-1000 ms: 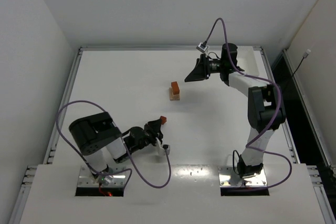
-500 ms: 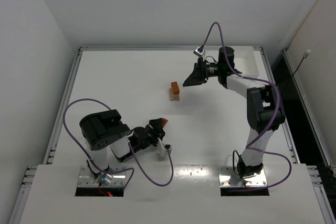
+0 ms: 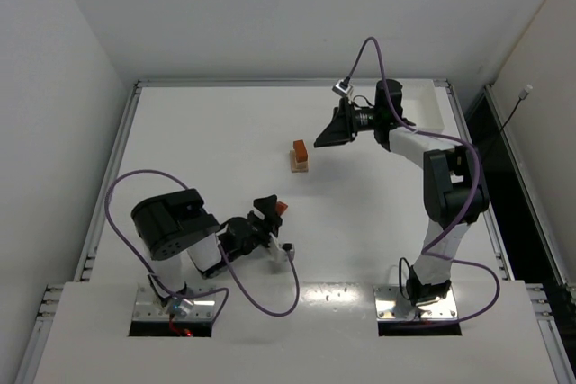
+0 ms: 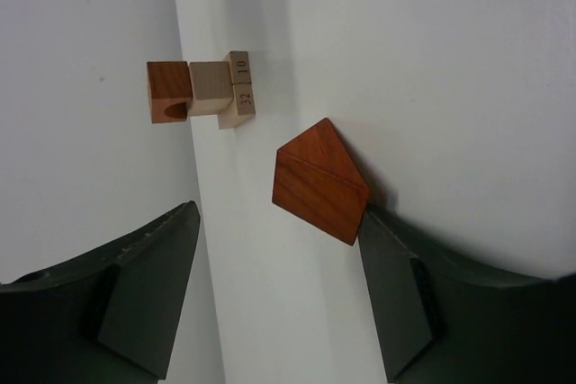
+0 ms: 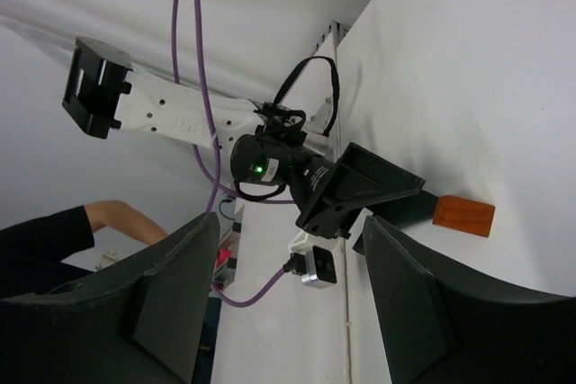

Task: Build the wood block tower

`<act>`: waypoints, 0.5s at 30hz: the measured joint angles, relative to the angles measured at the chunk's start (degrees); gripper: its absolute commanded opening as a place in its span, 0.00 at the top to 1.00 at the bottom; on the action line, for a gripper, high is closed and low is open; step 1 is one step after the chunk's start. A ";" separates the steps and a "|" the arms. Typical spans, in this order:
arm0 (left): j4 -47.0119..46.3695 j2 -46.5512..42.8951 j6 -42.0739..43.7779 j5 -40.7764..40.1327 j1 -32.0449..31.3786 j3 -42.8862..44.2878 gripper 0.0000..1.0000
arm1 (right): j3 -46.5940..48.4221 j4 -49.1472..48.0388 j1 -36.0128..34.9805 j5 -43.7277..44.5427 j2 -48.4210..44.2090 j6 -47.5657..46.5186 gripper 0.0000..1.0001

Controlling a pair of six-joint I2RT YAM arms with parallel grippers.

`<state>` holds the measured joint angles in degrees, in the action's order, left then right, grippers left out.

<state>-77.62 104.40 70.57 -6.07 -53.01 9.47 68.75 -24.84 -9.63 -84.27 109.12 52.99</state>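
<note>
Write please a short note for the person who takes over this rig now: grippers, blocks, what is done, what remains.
Left gripper: open, near the table's front; a loose reddish block lies on the table just ahead of its fingers, not gripped.
Right gripper: open, empty, to the right of the tower, not touching it.
Tower: mid-table, tan blocks below, one reddish block on top.
Done: this small stack.
Left: grip the loose reddish block and probably add it on top.
</note>
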 measured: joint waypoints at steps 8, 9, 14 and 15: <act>4.31 -14.45 -6.49 -0.72 -0.09 -0.42 0.27 | 1.53 0.04 0.00 -0.07 0.28 0.46 0.38; 6.25 -17.79 -7.65 -0.63 -0.09 0.28 0.26 | 1.70 0.04 0.00 -0.07 0.33 0.59 0.38; 17.31 -29.44 -14.12 0.31 -0.15 4.52 0.24 | 1.79 0.04 0.00 -0.15 0.42 0.81 0.38; 19.47 -30.93 -15.15 0.55 -0.15 4.96 0.24 | 1.79 0.04 0.00 -0.17 0.46 0.81 0.38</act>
<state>-58.15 73.47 55.42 -5.52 -53.17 14.44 70.54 -24.80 -9.63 -84.44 109.58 53.80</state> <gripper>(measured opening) 0.753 0.622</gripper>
